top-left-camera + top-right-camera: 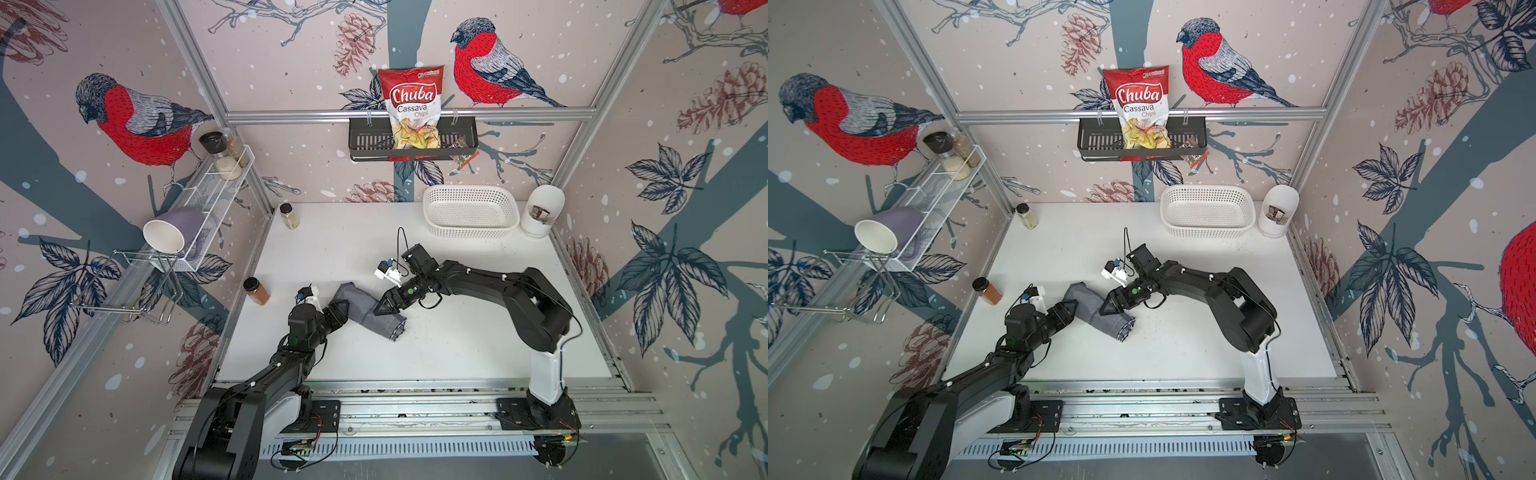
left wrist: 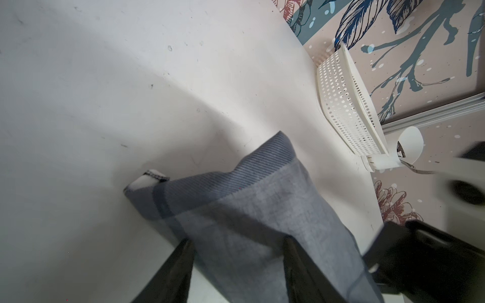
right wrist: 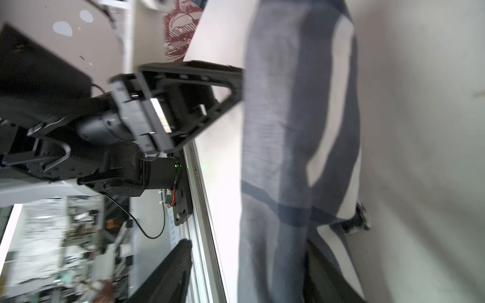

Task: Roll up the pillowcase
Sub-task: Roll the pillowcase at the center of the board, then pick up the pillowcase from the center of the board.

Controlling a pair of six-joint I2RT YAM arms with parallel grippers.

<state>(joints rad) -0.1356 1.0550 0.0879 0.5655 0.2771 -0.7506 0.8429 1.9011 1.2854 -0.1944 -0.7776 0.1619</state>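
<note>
The rolled pillowcase (image 1: pixel 384 326) lies mid-tabletop (image 1: pixel 457 332), toward the front edge. Our right pincer (image 1: pixel 380 309) gapes wide over it. Our left pincer (image 1: pixel 338 311) straddles one end, and we cannot tell whether it grips. We should lift away gently so the roll stays tight.

Bright, even light fills the booth in both top views. The flat white worktop (image 1: pixel 457 345) shows almost no glare, and only faint, soft shadows lie beneath the black robot arms (image 1: pixel 490 278). The wide lens bows the silver aluminium frame rails (image 1: pixel 291 116) toward the edges. In the left wrist view a broad soft shadow sweeps the worktop. There the dark grey plaid pillowcase (image 2: pixel 252 204) is crisp, while the left tool (image 2: pixel 238 238) is dark and soft-focused. Motion blur smears the right wrist view, streaking the pillowcase's stripes and washing out the background.
</note>
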